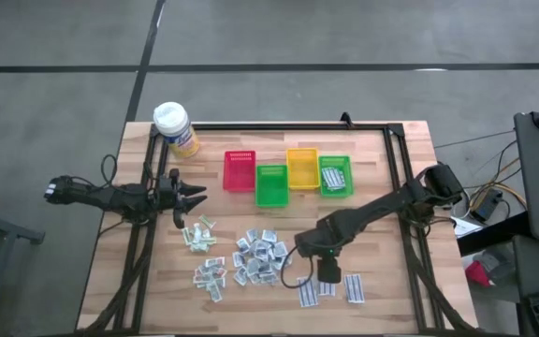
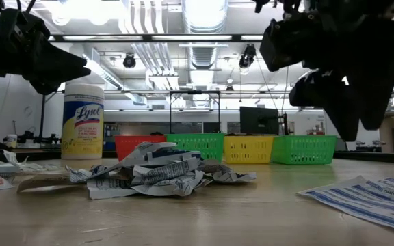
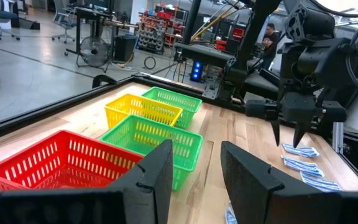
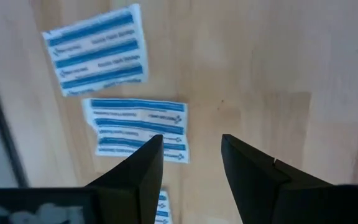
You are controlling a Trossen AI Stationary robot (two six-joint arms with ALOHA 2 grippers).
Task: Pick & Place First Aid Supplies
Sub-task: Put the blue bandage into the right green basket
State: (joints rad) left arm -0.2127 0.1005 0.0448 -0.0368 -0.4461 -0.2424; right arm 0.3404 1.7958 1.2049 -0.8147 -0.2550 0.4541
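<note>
Bright overhead ceiling lights (image 2: 204,14); low view backlit.

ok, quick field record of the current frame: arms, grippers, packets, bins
left gripper: open, empty, hovering beside the greenish sachets
right gripper: open, empty, pointing down over the blue-striped strips
crinkly wrappers: piled mid-table
bins: red bin, green bin, yellow bin, second green bin in a row
bin contents: second green bin holds packets; the others look empty
wipes bottle: upright at the far left corner
</note>
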